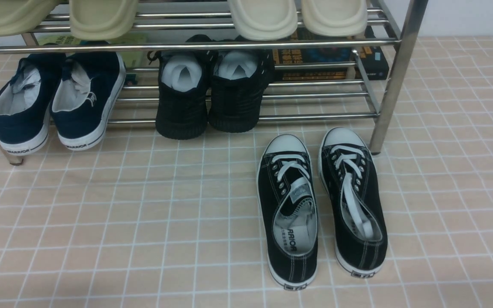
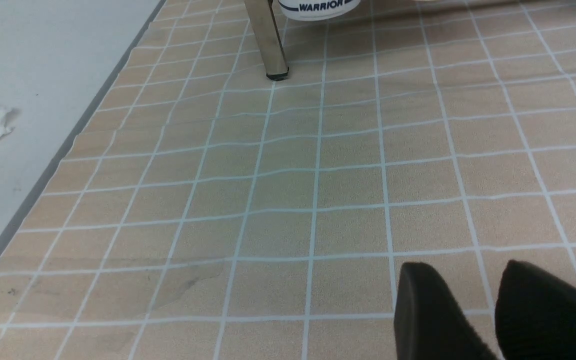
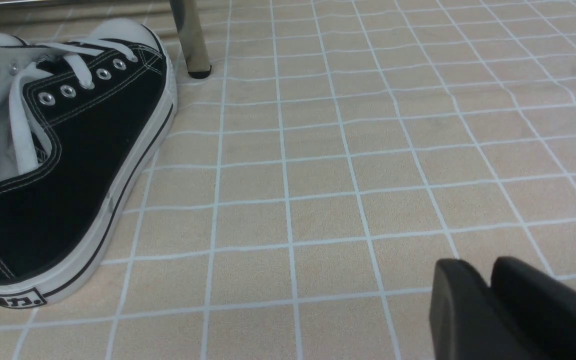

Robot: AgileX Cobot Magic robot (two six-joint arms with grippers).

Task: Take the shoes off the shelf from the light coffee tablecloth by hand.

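Grippers over the tablecloth (image 1: 122, 214): left gripper (image 2: 468, 280) slightly open, empty; right gripper (image 3: 479, 270) near the sneakers (image 1: 293, 267), holding nothing, whether open unclear.

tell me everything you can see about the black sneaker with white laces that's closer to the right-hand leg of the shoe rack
The black low-top sneaker looks like canvas, with white stitching, metal-looking eyelets, a white toe cap and a dark-striped white sole. It sits upright on the beige gridded cloth, toe towards the rack. Its white laces are loose, one strip lying inside. No pincer touches it.
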